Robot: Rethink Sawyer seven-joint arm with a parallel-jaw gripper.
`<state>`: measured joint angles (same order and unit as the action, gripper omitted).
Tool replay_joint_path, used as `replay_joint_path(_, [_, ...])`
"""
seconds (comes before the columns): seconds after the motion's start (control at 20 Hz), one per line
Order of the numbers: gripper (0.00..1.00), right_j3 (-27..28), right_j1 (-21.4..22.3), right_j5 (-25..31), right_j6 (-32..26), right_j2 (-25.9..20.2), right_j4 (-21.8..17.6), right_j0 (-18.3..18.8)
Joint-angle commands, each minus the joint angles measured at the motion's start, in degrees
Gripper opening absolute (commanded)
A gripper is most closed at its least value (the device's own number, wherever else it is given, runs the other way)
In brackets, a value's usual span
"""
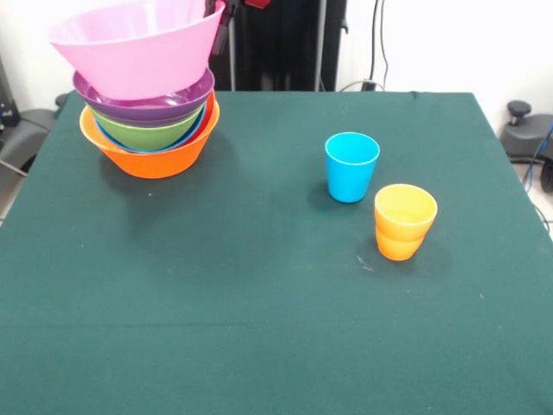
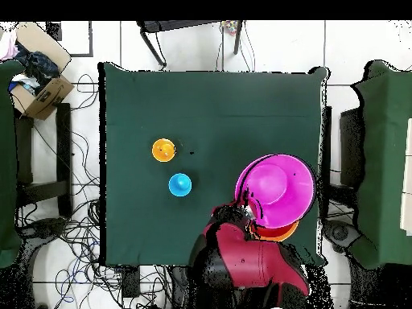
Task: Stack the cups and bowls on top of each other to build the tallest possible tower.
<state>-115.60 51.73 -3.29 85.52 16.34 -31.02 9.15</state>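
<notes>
The tower stands at the far left of the table in the front view: a big orange bowl (image 1: 155,157) holds nested blue, green (image 1: 143,131) and purple (image 1: 147,102) bowls. A pink bowl (image 1: 138,47) is held tilted above the tower, its right rim higher. My gripper (image 1: 223,30) is at that raised rim and looks shut on it. A blue cup (image 1: 352,166) and nested orange cups (image 1: 405,221) stand upright, apart, to the right. From overhead the pink bowl (image 2: 275,190) covers the tower, and the blue cup (image 2: 179,185) and orange cups (image 2: 163,150) show.
The dark green table (image 1: 259,328) has its edges in view. The robot's pedestal (image 1: 285,43) and cables stand behind it. Overhead, my red arm (image 2: 245,257) reaches in from the bottom, and a cardboard box (image 2: 40,84) lies off the table at the upper left.
</notes>
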Motion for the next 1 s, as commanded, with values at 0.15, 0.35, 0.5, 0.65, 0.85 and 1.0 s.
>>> replay_joint_path(0.15, [0.0, -2.41, -2.43, -3.39, 9.99, -4.95, -1.45, 5.17])
replay_joint_path(0.35, [0.0, -2.11, -3.05, -3.69, 10.48, -4.4, -1.94, 5.66])
replay_joint_path(0.5, [0.0, -1.85, -4.59, -5.18, 10.95, -3.1, -1.87, 4.8])
replay_joint_path(0.65, [0.0, -1.86, -5.26, -6.06, 11.44, -2.44, -1.83, 4.36])
replay_joint_path(0.85, [0.0, -1.45, -5.31, -5.45, 11.71, -2.01, -1.36, 2.65])
replay_joint_path(1.0, [0.0, -1.31, -4.92, -4.64, 11.75, -1.84, -1.18, 1.7])
